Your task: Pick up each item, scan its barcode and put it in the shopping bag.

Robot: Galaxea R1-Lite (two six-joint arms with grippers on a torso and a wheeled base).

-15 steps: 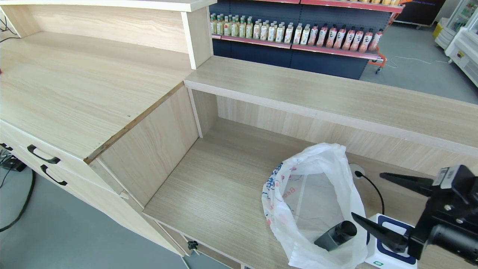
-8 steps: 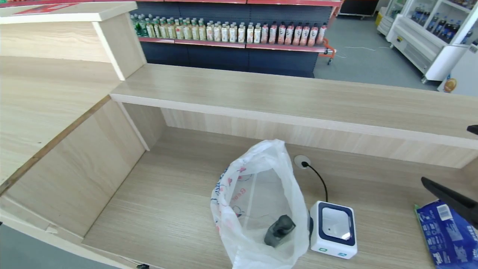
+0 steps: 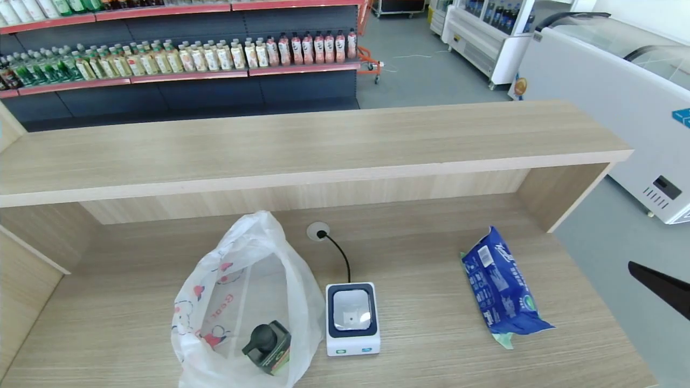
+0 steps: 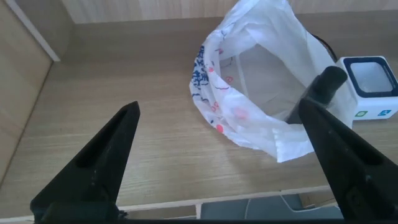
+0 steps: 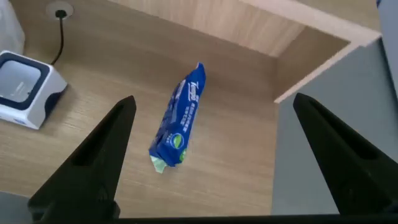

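Note:
A blue wipes pack (image 3: 501, 283) (image 5: 179, 117) lies flat on the lower counter, right of the white barcode scanner (image 3: 350, 319) (image 5: 23, 87). The white plastic shopping bag (image 3: 242, 302) (image 4: 255, 93) stands open left of the scanner, and a dark item (image 3: 265, 339) (image 4: 323, 87) lies inside it. My right gripper (image 5: 217, 168) is open with nothing in it, hovering above the counter's right end and off from the pack; one finger (image 3: 660, 285) reaches in at the head view's right edge. My left gripper (image 4: 224, 168) is open and holds nothing, above the counter's front edge near the bag.
A raised wooden ledge (image 3: 302, 145) runs behind the lower counter, with a side panel (image 3: 566, 188) closing its right end. The scanner's black cable (image 3: 337, 250) goes to a grommet in the counter. Shelves of bottles (image 3: 178, 54) and white freezers (image 3: 609, 91) stand in the room behind.
The head view has swung to the right, bringing the blue pack fully into sight. The dark item rests in the bag throughout. The right gripper has moved off the bag toward the counter's right end.

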